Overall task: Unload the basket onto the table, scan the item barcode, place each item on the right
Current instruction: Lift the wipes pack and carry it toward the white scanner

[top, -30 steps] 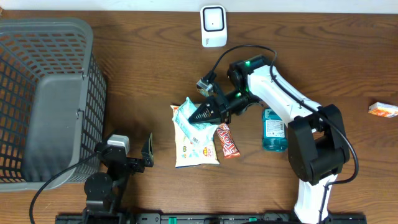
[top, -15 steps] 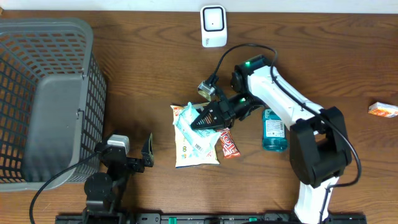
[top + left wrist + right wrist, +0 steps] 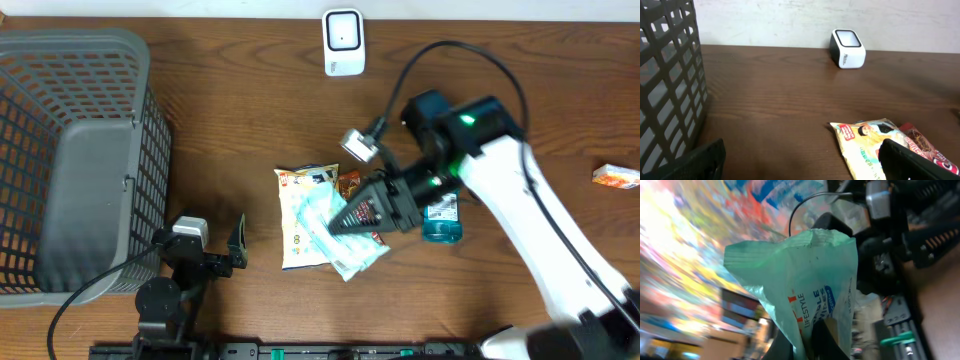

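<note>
**Green pouch pinched in the right fingers, scanner well away**

Much of the right wrist view is a smear of colour behind the mint-green pouch (image 3: 812, 287), and only the pouch itself is sharp. From overhead, the white arm covers part of a blue bottle (image 3: 441, 218), and the pouch overlaps the yellow snack packet (image 3: 303, 225) and most of a chocolate bar (image 3: 349, 184). A small orange box (image 3: 616, 177) sits near the right edge of the counter (image 3: 230, 120).

The pouch reads "LIFESTYLE" in blue, running up its face. The white lettering in the blue oval beside it is too small to read, as is the print on the snack packet.

The right fingers (image 3: 341, 221) are clamped shut on the pouch's lower edge, holding it near the counter's middle. The barcode scanner (image 3: 343, 42) stands well apart at the far edge.

The left fingers (image 3: 910, 159) are spread wide and hold nothing, beside the grey basket (image 3: 80, 60).
</note>
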Tool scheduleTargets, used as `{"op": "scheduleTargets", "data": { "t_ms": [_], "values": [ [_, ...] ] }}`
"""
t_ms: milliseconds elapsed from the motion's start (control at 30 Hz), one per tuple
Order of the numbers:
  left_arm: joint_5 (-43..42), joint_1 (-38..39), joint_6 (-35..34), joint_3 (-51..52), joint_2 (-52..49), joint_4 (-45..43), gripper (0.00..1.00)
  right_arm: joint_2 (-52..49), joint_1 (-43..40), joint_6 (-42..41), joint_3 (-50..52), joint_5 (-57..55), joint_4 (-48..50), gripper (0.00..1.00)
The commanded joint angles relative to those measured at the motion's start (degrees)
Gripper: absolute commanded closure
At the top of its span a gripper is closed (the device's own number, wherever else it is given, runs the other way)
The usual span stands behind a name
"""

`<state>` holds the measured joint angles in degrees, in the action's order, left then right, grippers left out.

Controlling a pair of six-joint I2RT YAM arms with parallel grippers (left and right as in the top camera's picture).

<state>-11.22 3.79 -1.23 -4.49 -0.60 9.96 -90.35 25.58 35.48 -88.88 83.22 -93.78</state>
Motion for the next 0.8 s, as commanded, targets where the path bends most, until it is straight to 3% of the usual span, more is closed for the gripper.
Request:
{"op": "scheduleTargets", "data": {
  "t_ms": [0,133,267,333,533,767],
  "values": [
    [0.11,-0.24,0.76,0.9,0.31,1.49,0.02,4.48,0.24,0.87,-0.07,-5.01,2.62,0.99],
    [0.11,-0.24,0.76,0.9,0.31,1.49,0.02,7.34,0.39,-11.06,-0.04,-18.84,11.52,0.98],
    [0.11,-0.24,0.76,0.9,0.31,1.49,0.02,7.17,1.18,-38.16,-0.02,-44.59,21.79,0.99],
    [0.11,-0.24,0.76,0.9,0.31,1.49,0.02,6.99,1.9,-47.54,0.02,-58.58,24.2,0.99],
    [0.11,-0.24,0.76,0.9,0.31,1.46,0.02,5.44,3.48,-50.12,0.09,-78.95,31.98,0.99],
    [0.11,-0.24,0.76,0.9,0.31,1.49,0.02,-0.04,3.65,-49.99,0.09,-85.2,39.98,0.99]
  ]
}}
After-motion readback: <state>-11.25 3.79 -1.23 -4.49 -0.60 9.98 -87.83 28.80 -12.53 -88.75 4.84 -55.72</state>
